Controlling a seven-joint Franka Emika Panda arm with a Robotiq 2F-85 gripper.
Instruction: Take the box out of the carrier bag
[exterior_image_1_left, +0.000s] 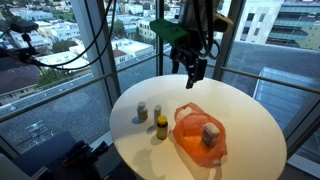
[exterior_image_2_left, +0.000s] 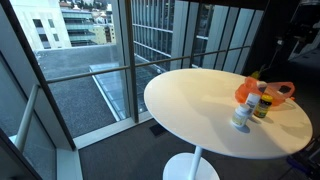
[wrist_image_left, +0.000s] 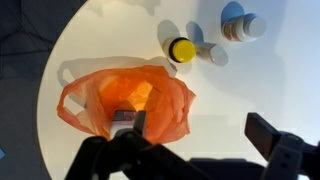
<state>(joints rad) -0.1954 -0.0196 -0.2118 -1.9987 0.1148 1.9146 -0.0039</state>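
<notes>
An orange carrier bag (exterior_image_1_left: 198, 136) lies on the round white table (exterior_image_1_left: 240, 110). A box (exterior_image_1_left: 211, 133) sits inside it, its top showing. The bag also shows in the wrist view (wrist_image_left: 125, 102), with the box (wrist_image_left: 124, 117) partly seen at its lower edge, and in an exterior view (exterior_image_2_left: 270, 92) at the table's far side. My gripper (exterior_image_1_left: 194, 70) hangs open and empty well above the table, behind the bag. In the wrist view its fingers (wrist_image_left: 200, 140) are spread wide, the bag under the left finger.
Three small bottles stand next to the bag: a yellow-capped one (exterior_image_1_left: 161, 125), a white-capped one (exterior_image_1_left: 157, 111) and a slim white one (exterior_image_1_left: 142, 113). In the wrist view they are at the top (wrist_image_left: 181, 49). Floor-to-ceiling windows with metal frames surround the table.
</notes>
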